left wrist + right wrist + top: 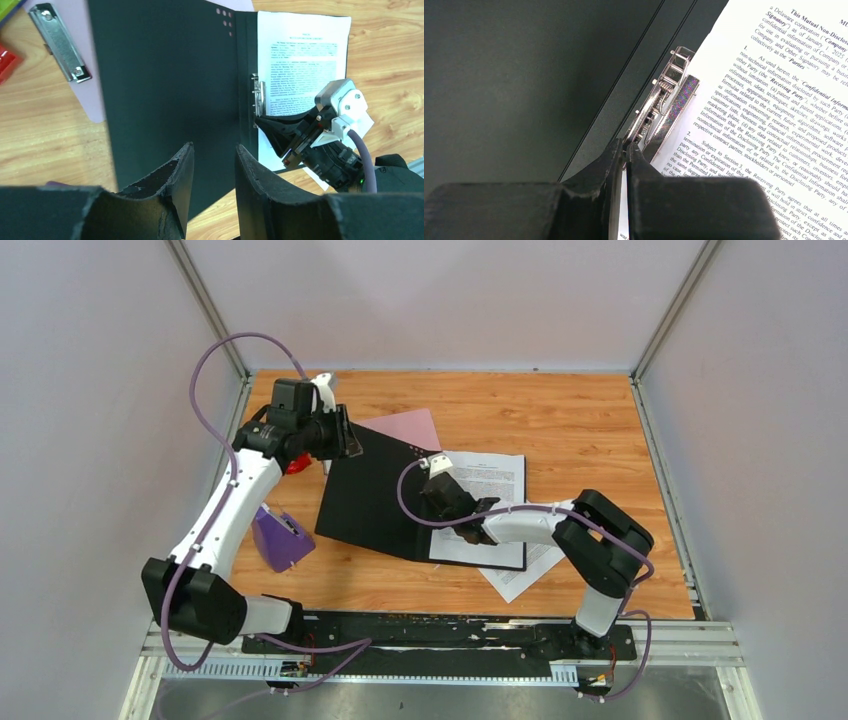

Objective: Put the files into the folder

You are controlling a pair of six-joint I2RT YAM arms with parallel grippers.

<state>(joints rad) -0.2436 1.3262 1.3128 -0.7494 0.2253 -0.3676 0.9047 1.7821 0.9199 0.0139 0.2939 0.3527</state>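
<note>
The top camera looks down from six o'clock over the whole table. Left wrist, at ten o'clock, faces three. Right wrist hugs the metal clip on the folder, which both see.

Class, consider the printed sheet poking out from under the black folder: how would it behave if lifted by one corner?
The sheet probably droops and bends: it looks thin and lies flat on the table. Likely light, yet it may drag or crease, since the folder covers part of it.
</note>
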